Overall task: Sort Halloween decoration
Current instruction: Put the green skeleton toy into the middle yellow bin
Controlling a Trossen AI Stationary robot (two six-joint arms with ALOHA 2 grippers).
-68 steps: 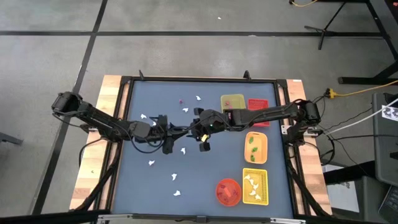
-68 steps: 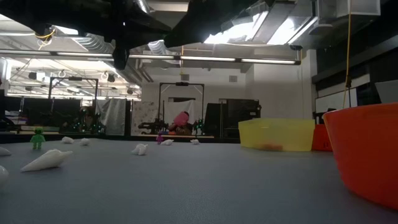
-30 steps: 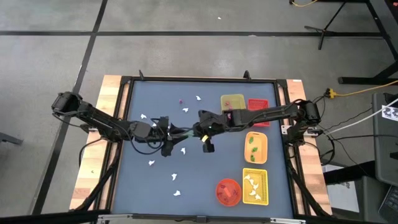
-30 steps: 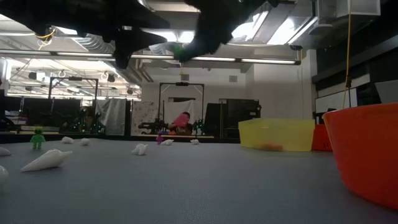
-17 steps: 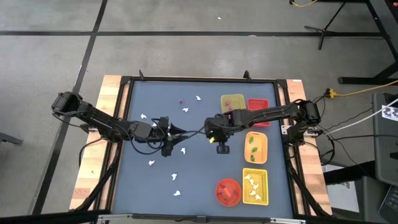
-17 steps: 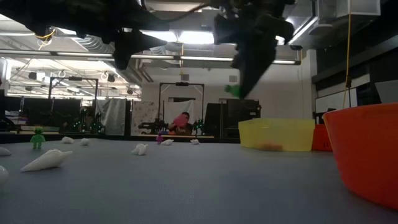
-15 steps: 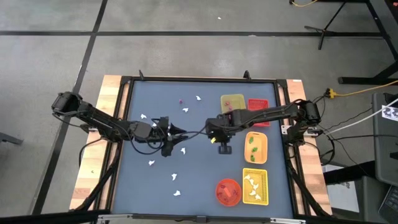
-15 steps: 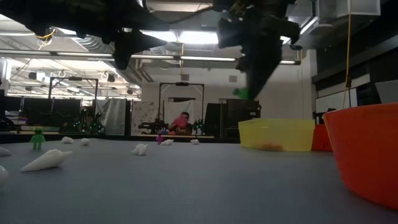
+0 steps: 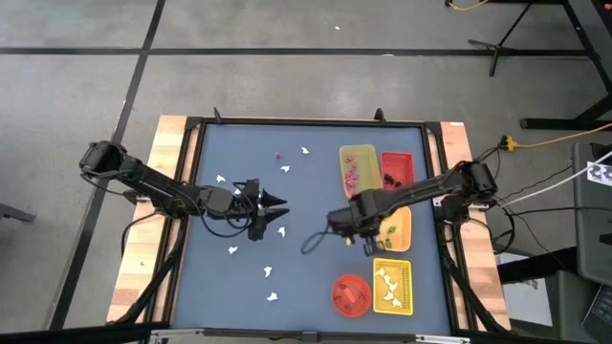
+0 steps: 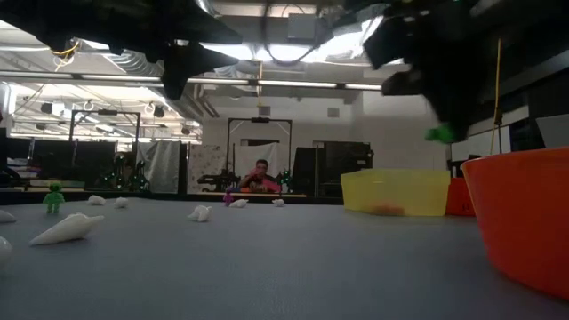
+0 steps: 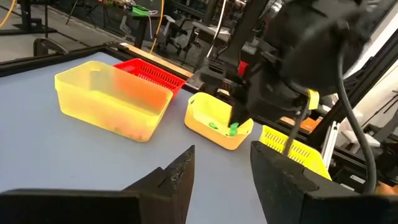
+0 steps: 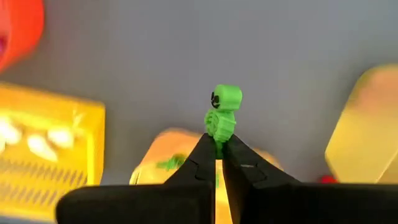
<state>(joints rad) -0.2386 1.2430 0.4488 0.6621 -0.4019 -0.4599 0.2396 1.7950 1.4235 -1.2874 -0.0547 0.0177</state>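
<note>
While pinched at the tip of the clenched right end effector, a green skeleton figure stands upright.

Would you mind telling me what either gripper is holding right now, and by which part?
The right gripper pinches a green skeleton figure by its legs. The left gripper holds nothing.

- My right gripper is pinched tight on a small green skeleton figure, its arm reaching in from the right side of the table.
- My left gripper hangs mid-table, fingers spread with nothing between them.
</note>
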